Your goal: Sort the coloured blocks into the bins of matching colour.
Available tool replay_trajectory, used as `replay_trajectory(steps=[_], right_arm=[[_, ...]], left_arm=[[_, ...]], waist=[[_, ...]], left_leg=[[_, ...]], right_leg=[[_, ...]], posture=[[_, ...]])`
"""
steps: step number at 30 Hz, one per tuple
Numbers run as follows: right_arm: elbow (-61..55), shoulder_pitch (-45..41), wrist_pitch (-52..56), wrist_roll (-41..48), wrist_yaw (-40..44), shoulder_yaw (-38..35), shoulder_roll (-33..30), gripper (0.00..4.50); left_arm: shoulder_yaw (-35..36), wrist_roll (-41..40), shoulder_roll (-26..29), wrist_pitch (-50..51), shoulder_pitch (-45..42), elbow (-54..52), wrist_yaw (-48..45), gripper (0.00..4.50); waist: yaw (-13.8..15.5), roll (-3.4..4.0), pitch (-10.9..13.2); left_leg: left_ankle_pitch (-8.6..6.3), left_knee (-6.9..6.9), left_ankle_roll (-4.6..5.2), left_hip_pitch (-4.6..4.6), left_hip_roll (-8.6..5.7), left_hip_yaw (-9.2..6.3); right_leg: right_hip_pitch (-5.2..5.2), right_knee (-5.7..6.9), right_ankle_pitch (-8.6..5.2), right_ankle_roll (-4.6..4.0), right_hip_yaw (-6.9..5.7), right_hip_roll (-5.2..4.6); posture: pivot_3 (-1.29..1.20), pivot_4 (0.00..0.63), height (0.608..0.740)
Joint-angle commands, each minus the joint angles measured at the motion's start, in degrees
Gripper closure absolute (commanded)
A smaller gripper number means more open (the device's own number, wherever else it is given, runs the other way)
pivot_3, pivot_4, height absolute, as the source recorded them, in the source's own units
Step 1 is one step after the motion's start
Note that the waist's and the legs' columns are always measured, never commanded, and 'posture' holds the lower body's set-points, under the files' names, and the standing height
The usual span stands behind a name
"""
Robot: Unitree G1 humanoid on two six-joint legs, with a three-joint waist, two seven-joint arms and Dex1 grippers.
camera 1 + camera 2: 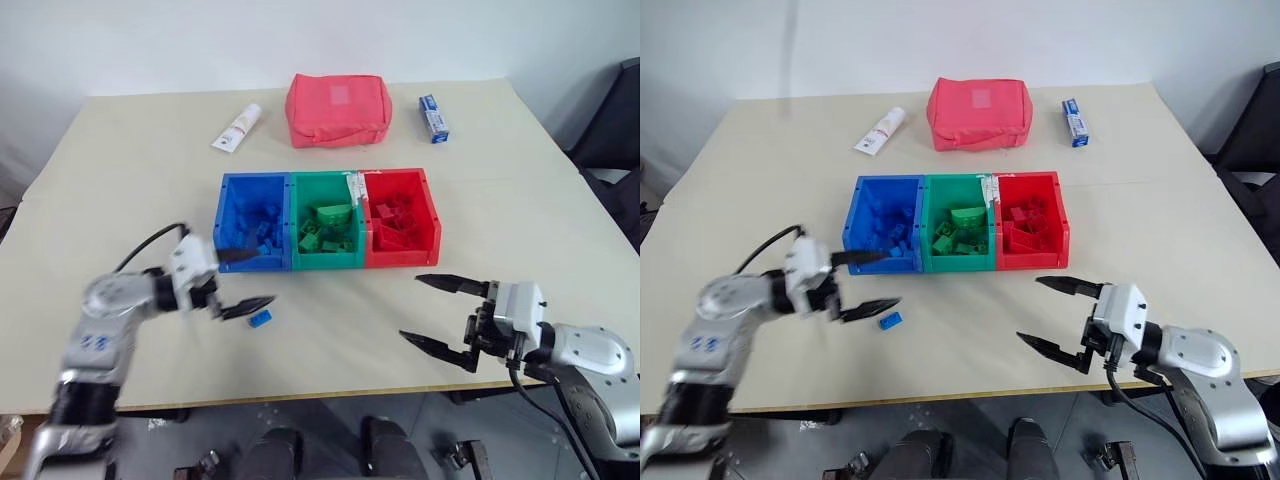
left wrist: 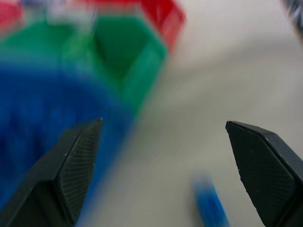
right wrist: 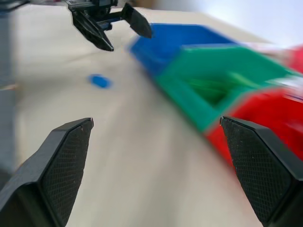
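Lower left of frame: left gripper (image 1: 246, 279) wide open, empty, beside 1 blue block (image 1: 261, 319); right gripper (image 1: 430, 312) wide open, empty.

Silver arms, black-fingered end effectors

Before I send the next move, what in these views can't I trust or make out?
- Blue block on the table: smeared in the left wrist view; stud side unreadable.
- Blue bin, green bin, red bin: contents overlap in the eye views; no count possible.
- Tube and small box: lettering too small.
- Left claw: motion-blurred in the eye views.
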Motion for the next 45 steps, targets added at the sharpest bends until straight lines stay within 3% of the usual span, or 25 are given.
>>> replay_trajectory(steps=[1,5,9,13,18,21,25,28,39,40,45], right_arm=[[0.9,-2.9,0.5,1.1,3.2,1.8,-0.8,0.0],[2.6,-5.6,0.7,0.5,5.6,3.5,-0.9,0.0],[4.1,-6.7,0.5,0.1,7.1,3.9,-0.8,0.0],[4.5,-6.7,1.9,0.2,7.8,3.8,-1.5,0.0],[4.1,-5.0,2.0,0.0,7.6,2.7,-2.5,0.0],[3.4,-3.6,2.1,0.4,7.4,1.6,-2.9,0.0],[2.6,-1.9,2.1,0.6,6.8,1.2,-3.0,0.0],[1.6,-0.7,2.1,0.6,6.4,1.1,-2.9,0.0],[1.6,0.1,1.9,0.0,4.7,-0.3,-3.0,0.0],[1.6,0.1,1.9,-0.1,4.6,-0.4,-3.0,0.0],[1.4,0.8,1.7,0.4,1.7,-2.2,-1.8,0.0]], left_arm=[[6.6,-0.2,1.5,-3.4,4.1,1.0,2.3,0.07],[9.5,0.7,2.5,-7.5,7.5,4.9,2.8,0.07],[7.0,-1.3,4.5,-0.6,9.3,-1.2,2.2,0.07],[1.6,-0.1,4.4,6.2,7.2,-8.7,5.2,0.07],[-7.5,3.1,0.6,20.7,2.2,-19.3,16.1,0.07],[-12.3,6.7,-1.8,28.7,-1.5,-22.2,23.0,0.07],[-17.1,9.0,-1.2,33.0,-3.9,-22.1,24.1,0.07],[-19.5,10.1,0.1,34.5,-4.8,-21.0,23.5,0.67],[-22.3,10.2,3.5,34.7,-6.6,-19.3,21.4,3.87],[-21.8,9.9,3.3,34.3,-6.9,-19.0,21.4,4.05],[-14.9,4.4,-2.3,31.4,-9.8,-16.4,22.4,4.05]], waist=[[0.9,-0.01,0.0],[1.2,-0.01,0.0],[1.0,-0.01,0.0],[1.0,-0.01,0.0],[1.0,-0.01,0.0],[0.9,-0.01,0.0],[0.8,0.0,0.0],[0.9,0.0,0.0],[0.9,0.08,-0.1],[0.9,0.08,-0.1],[1.0,0.07,-0.1]], left_leg=[[-0.01,0.04,0.01,0.0,0.0,-0.05],[-0.04,0.05,0.02,-0.03,-0.09,-0.17],[-0.09,0.0,-0.02,-0.04,-0.04,-0.17],[-0.09,0.01,-0.02,-0.05,-0.05,-0.2],[-0.09,0.01,-0.03,-0.05,-0.03,-0.18],[-0.09,0.01,-0.03,-0.05,-0.05,-0.17],[-0.1,0.01,-0.06,-0.04,0.01,-0.08],[-0.1,0.01,-0.07,-0.03,0.02,-0.08],[-0.09,0.02,-0.09,0.05,0.03,-0.08],[-0.09,0.01,-0.09,0.05,0.04,-0.08],[-0.08,0.04,-0.09,0.02,0.02,-0.09]], right_leg=[[0.05,-0.04,0.0,0.0,-0.07,-0.02],[0.12,-0.08,0.02,-0.02,-0.26,-0.16],[0.08,-0.11,0.01,-0.04,-0.31,-0.15],[0.1,-0.1,0.0,-0.06,-0.36,-0.16],[0.08,-0.06,0.0,-0.05,-0.34,-0.12],[0.06,-0.03,0.0,-0.05,-0.32,-0.11],[0.0,0.0,0.0,-0.05,-0.21,-0.01],[0.01,-0.01,0.0,-0.06,-0.2,-0.01],[0.07,0.0,0.0,-0.06,-0.19,-0.02],[0.07,-0.01,0.0,-0.06,-0.19,-0.01],[0.06,0.0,0.0,-0.06,-0.21,-0.02]], posture=[[0.0,0.15,0.74],[0.0,0.15,0.74],[0.0,0.15,0.74],[0.0,0.15,0.74],[0.0,0.15,0.74],[0.0,0.15,0.74],[0.0,0.15,0.74],[0.0,0.15,0.74],[0.0,0.15,0.74],[0.0,0.15,0.74],[0.0,0.15,0.74]])
